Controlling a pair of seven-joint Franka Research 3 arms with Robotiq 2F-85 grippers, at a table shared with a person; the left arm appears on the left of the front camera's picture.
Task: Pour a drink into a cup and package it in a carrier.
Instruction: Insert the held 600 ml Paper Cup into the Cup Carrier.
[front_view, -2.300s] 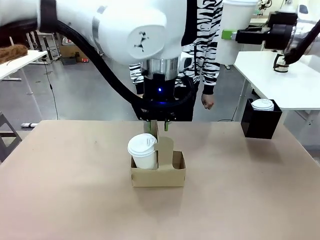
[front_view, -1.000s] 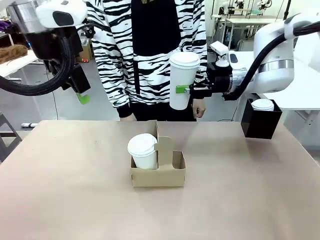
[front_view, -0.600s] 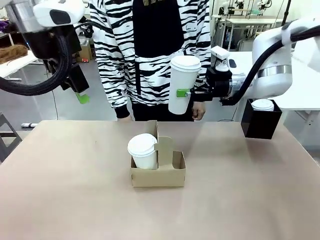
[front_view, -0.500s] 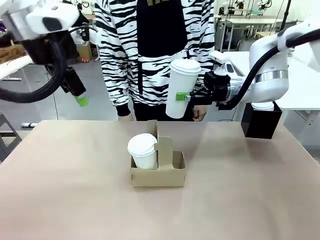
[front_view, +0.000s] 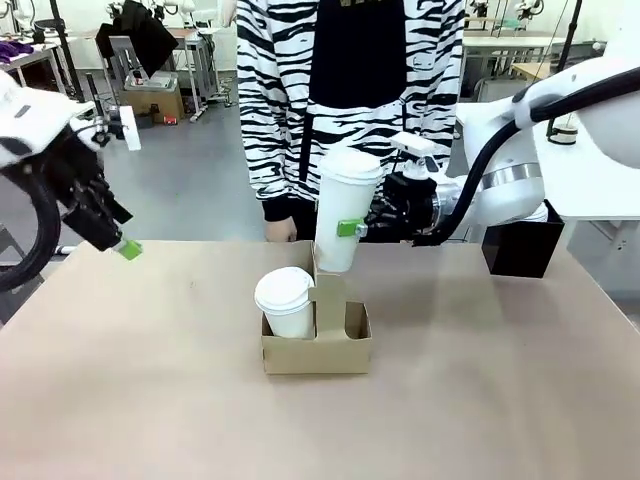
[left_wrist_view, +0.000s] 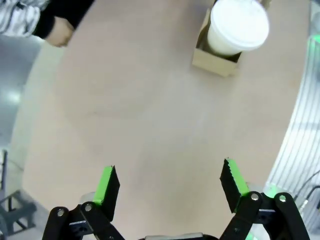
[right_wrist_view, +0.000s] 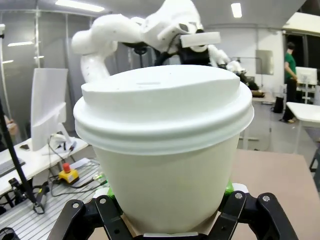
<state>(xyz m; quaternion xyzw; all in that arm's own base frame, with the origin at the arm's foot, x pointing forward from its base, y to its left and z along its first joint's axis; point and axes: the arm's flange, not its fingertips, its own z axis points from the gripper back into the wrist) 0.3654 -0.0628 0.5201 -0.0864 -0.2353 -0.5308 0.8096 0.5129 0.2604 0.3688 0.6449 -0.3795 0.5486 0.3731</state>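
A tall white lidded cup (front_view: 343, 215) hangs slightly tilted just above and behind the brown cardboard carrier (front_view: 316, 352), with my right gripper (front_view: 347, 229) shut on its lower half from the right. In the right wrist view this cup (right_wrist_view: 165, 145) sits between my right gripper's (right_wrist_view: 167, 220) fingers. Another lidded cup (front_view: 285, 301) stands in the carrier's left slot; the right slot beside the handle tab is empty. My left gripper (front_view: 123, 246) hovers open over the table's left edge. The left wrist view shows my left gripper (left_wrist_view: 169, 181) open and empty, far from the carrier (left_wrist_view: 216, 64) and its cup (left_wrist_view: 238, 25). The drink is hidden under the lids.
A person in a striped top stands at the far edge, one hand (front_view: 281, 230) near the table behind the carrier. A black square box (front_view: 520, 252) stands at the back right. The bare tabletop (front_view: 150, 390) stretches around the carrier.
My right gripper has carried the cup down and to the left, close above the carrier. My left arm has swung left, away from the middle.
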